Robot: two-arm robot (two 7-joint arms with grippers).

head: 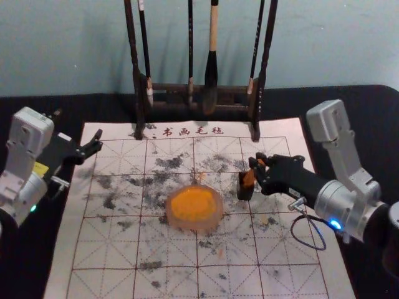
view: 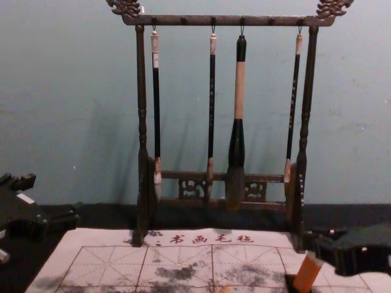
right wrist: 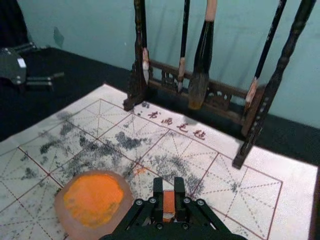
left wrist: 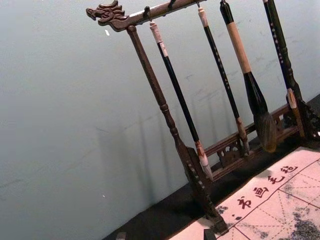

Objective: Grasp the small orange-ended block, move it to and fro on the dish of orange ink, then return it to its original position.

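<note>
Presently, right gripper (right wrist: 168, 182) grasps orange-ended block (view: 307, 273) at black holder (head: 245, 189)

Your right gripper reaches in from the right of the felt mat (head: 106, 254), its fingers closed on the two sides of the orange-ended block. The block leans at the black holder, to the right of the dish (head: 218, 219) of orange ink (head: 192, 203); whether its lower end is inside the holder or above it, you cannot tell. Your left gripper (head: 78, 124) is parked beyond the mat's left side, fingers spread and holding nothing.

Note the likely faults. Should you move sideways while the lower end is inside, the block may catch the holder's wall, tip the holder or twist in your grip; a straight lift would reduce this risk. The tilt may also bring one edge of the block down first in the ink, so that too firm a press could push the dish along or turn the block between the fingers. Wet ink may drip on the mat during the return, and a block that has turned may strike the holder's rim.
</note>
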